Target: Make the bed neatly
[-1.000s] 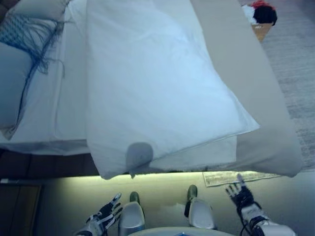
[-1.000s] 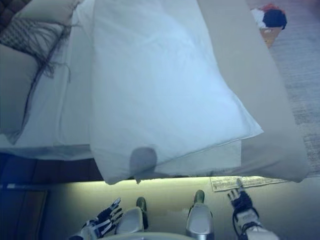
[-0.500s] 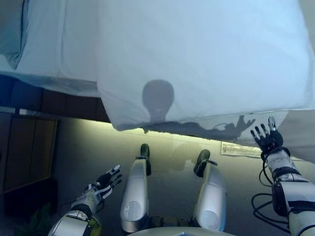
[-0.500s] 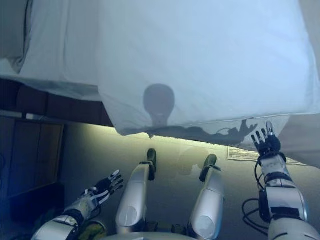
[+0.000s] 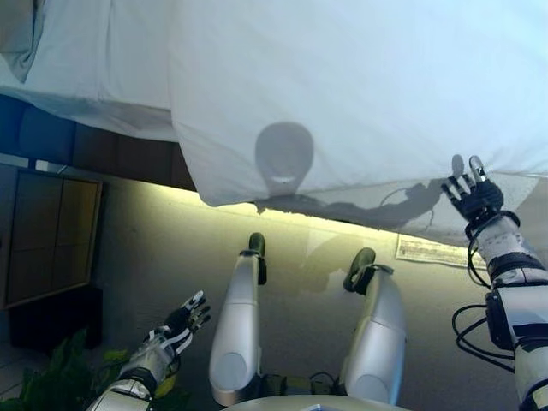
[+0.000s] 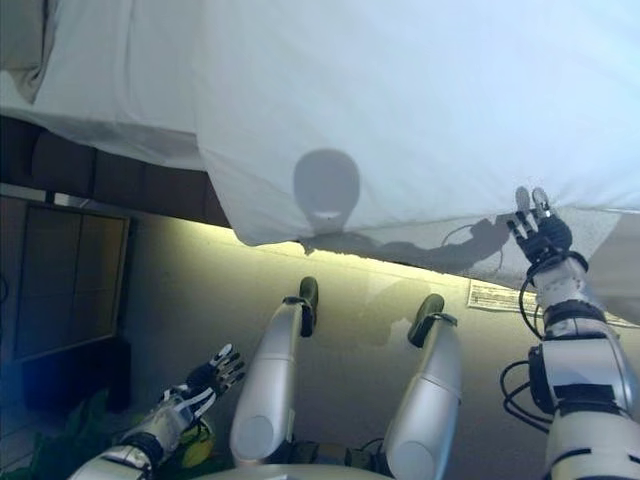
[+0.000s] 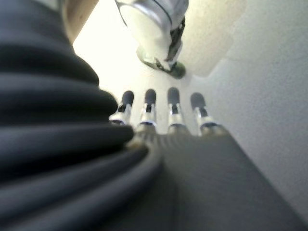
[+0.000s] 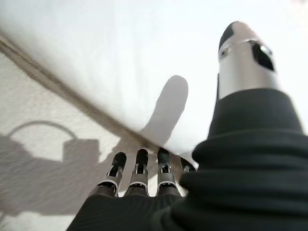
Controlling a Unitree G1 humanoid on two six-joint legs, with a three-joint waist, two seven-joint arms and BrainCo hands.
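Note:
A white duvet [image 5: 360,86] hangs over the near edge of the bed, its lower hem drooping toward the floor. My right hand [image 5: 473,199] is raised with straight, spread fingers, just at the hem on the right; in its wrist view the fingers [image 8: 139,173] point at the duvet's edge [image 8: 86,110], close to it. My left hand [image 5: 181,321] hangs low at the lower left, open, far below the duvet and holding nothing. A white sheet [image 5: 94,68] covers the mattress to the left of the duvet.
A dark bed base [image 5: 120,154] runs under the mattress at left, with a wooden cabinet [image 5: 47,235] beside it. A printed paper [image 5: 432,252] lies on the floor under the bed's edge. Green plant leaves [image 5: 51,390] show at the lower left.
My right hand has risen and now reaches the duvet's hem. The left hand has sunk a little lower. The camera has tipped slightly, shifting the view.

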